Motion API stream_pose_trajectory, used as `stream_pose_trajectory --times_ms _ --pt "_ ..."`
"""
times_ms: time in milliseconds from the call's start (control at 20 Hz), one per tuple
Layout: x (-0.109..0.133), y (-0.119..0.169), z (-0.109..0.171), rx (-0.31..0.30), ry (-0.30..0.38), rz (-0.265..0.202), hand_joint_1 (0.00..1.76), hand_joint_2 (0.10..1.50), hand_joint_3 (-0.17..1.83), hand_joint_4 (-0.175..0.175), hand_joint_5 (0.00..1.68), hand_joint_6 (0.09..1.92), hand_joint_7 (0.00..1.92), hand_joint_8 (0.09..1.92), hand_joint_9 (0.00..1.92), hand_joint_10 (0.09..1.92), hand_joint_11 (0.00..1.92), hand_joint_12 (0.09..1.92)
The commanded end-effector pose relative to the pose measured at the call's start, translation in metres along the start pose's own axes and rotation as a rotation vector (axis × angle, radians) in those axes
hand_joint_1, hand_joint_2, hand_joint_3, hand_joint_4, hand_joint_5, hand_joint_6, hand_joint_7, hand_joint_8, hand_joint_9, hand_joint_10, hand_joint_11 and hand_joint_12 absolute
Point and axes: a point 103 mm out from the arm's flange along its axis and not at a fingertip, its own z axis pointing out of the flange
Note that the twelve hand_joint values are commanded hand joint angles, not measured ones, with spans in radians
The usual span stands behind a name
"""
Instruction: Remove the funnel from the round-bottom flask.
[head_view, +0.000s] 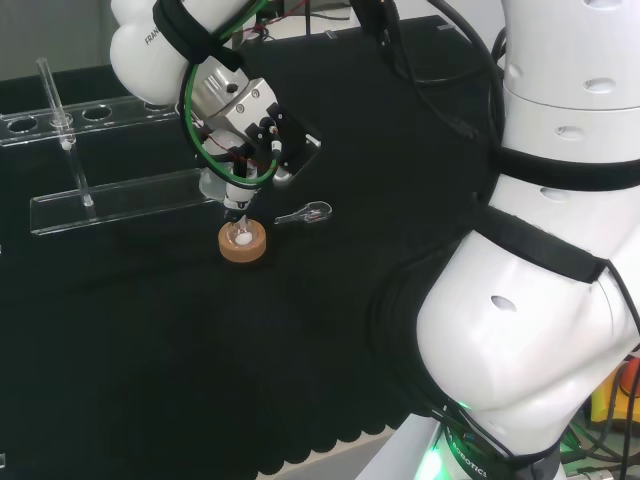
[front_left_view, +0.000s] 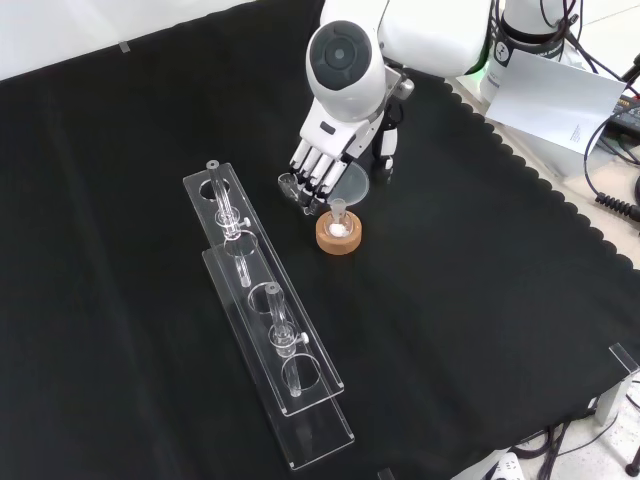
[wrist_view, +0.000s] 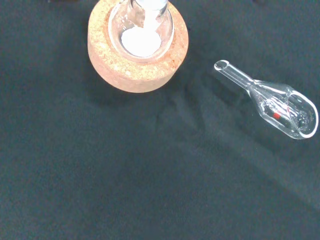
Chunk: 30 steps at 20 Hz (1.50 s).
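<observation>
So, head view: the hand (head_view: 252, 128) hangs right over the round-bottom flask (head_view: 241, 236) in its cork ring (head_view: 243, 247), and I can't tell its grip. Front view: fingers curl around the funnel (front_left_view: 351, 185) disc just above the flask neck, so a sideways tug could tip the flask. Wrist view: white powder (wrist_view: 141, 42) inside could spill toward the glass scoop (wrist_view: 272, 99) on the desk.

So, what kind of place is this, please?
Probably a chemistry lab bench set up for robot trials: a round-bottom flask with white powder sits on a cork ring, clear test-tube racks lie on the black cloth, and the hand hovers above.
</observation>
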Motion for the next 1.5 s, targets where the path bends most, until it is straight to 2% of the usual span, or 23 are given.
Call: stream_pose_trajectory --times_ms 50,400,550,750,950,1350,1500 --pt "0.002 0.002 0.001 -0.003 -0.018 -0.009 0.66 0.93 -0.17 -0.104 0.02 0.09 0.01 0.73 0.4 0.72 0.22 1.41" --pt "0.001 0.003 -0.001 -0.019 -0.052 0.005 0.69 0.96 -0.17 -0.089 0.12 0.09 0.09 0.73 0.51 0.68 0.26 1.39" --pt "-0.002 0.002 -0.003 -0.055 -0.064 0.014 0.7 0.99 -0.17 -0.081 0.2 0.09 0.12 0.72 0.54 0.66 0.27 1.38" --pt "-0.007 -0.003 -0.012 -0.102 -0.063 0.019 0.71 1.02 -0.17 -0.06 0.43 0.09 0.23 0.69 0.62 0.62 0.32 1.35" --pt "-0.013 -0.009 -0.022 -0.115 -0.068 0.023 0.73 1.04 -0.17 -0.046 0.58 0.13 0.33 0.67 0.68 0.58 0.36 1.33" --pt "-0.029 -0.019 -0.037 -0.095 -0.054 0.028 0.73 1.06 -0.17 -0.043 0.61 0.21 0.37 0.65 0.71 0.54 0.38 1.32" --pt "-0.033 -0.023 -0.04 -0.089 -0.063 0.033 0.73 1.06 -0.17 -0.043 0.56 0.33 0.37 0.65 0.72 0.52 0.38 1.32"
